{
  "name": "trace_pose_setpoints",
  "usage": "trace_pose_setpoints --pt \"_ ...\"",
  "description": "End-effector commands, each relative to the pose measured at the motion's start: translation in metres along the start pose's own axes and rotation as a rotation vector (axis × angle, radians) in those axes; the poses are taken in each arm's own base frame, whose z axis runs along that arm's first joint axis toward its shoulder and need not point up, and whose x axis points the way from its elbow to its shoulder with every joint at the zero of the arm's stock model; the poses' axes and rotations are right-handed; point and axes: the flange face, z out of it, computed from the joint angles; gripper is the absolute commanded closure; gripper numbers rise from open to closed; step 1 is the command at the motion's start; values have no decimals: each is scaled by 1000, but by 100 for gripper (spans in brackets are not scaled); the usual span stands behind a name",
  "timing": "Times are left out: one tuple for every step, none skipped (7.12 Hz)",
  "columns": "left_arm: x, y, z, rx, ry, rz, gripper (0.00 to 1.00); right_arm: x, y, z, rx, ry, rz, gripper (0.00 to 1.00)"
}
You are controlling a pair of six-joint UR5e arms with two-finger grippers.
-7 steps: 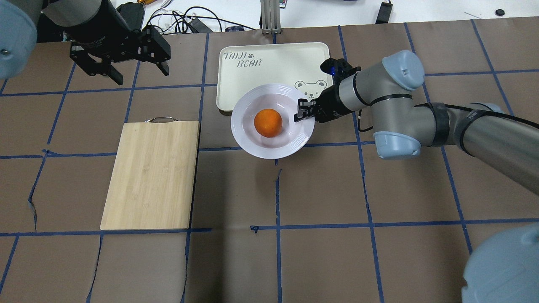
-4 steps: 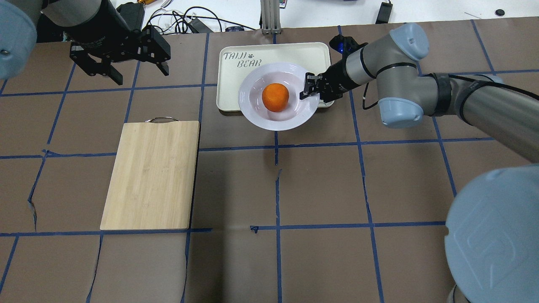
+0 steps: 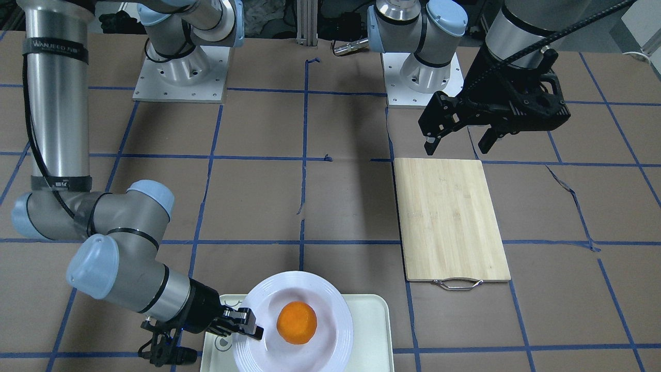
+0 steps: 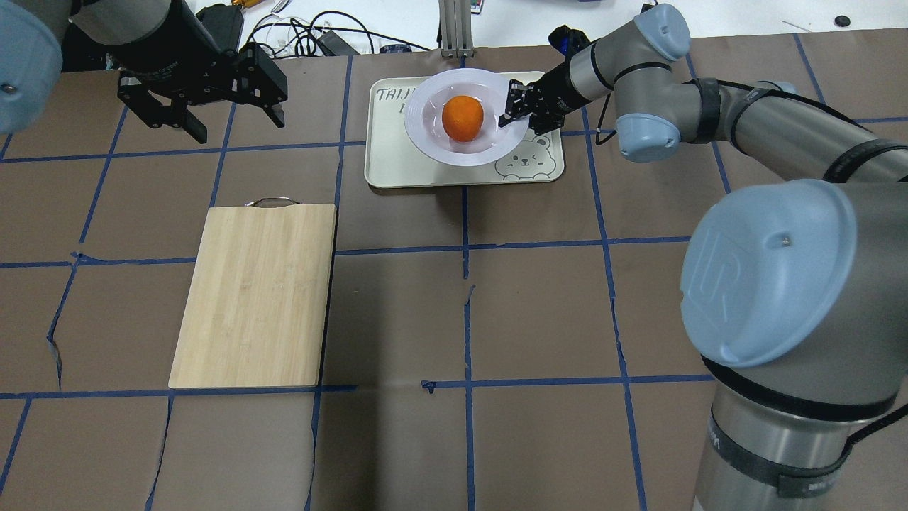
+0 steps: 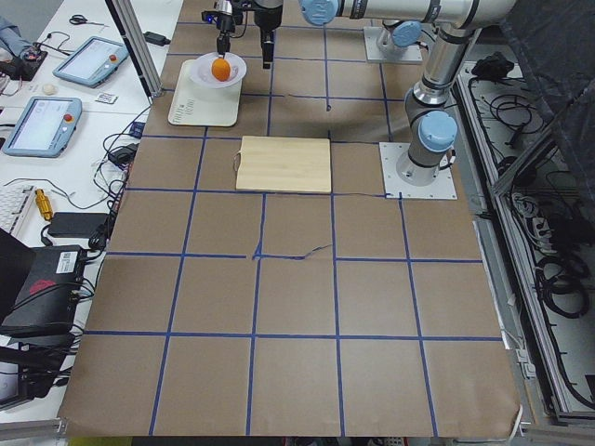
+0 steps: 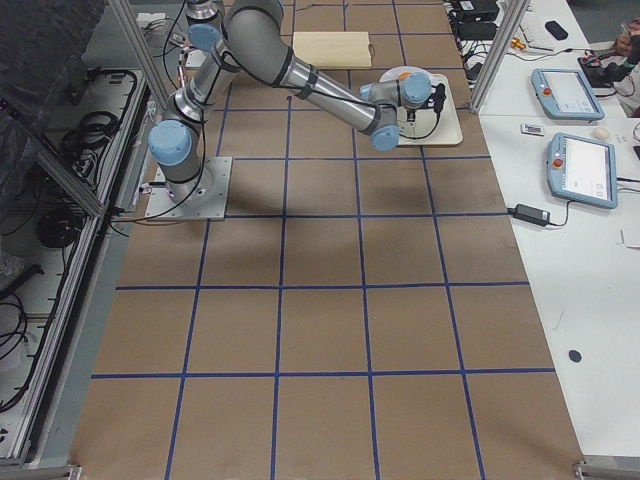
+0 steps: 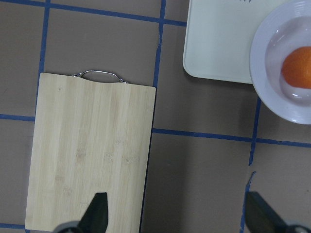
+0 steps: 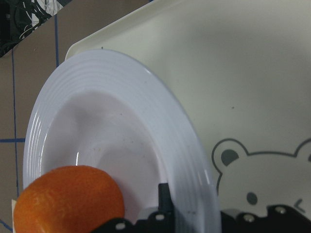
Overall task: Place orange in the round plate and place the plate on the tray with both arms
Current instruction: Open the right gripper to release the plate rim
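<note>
Moved plate (image 4: 425, 129) with orange (image 4: 462, 118), now over tray (image 4: 391, 157); right gripper (image 4: 512, 111) clamps its rim; left gripper (image 4: 237, 123) gapes.

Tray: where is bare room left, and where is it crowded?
Bare: the strip of the tray on the cutting board side, and its robot-side edge around the bear outline. Crowded: the far half, under the round plate with the orange, right gripper at its rim.
</note>
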Motion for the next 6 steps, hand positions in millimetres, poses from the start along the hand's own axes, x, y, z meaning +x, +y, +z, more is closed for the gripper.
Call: trace_pose_setpoints --pt "0 0 0 0 0 0 0 15 -22 24 1 0 32 100" --pt "0 0 0 0 0 0 0 22 -21 32 -6 11 38 100" --pt "0 0 0 0 0 0 0 26 -21 37 -9 10 41 100" --pt "0 0 0 0 0 0 0 27 -22 37 -8 11 39 100" --pt "0 0 0 0 0 0 0 25 -23 36 -3 12 35 100" --pt "0 0 0 0 0 0 0 27 -23 37 -5 15 35 96"
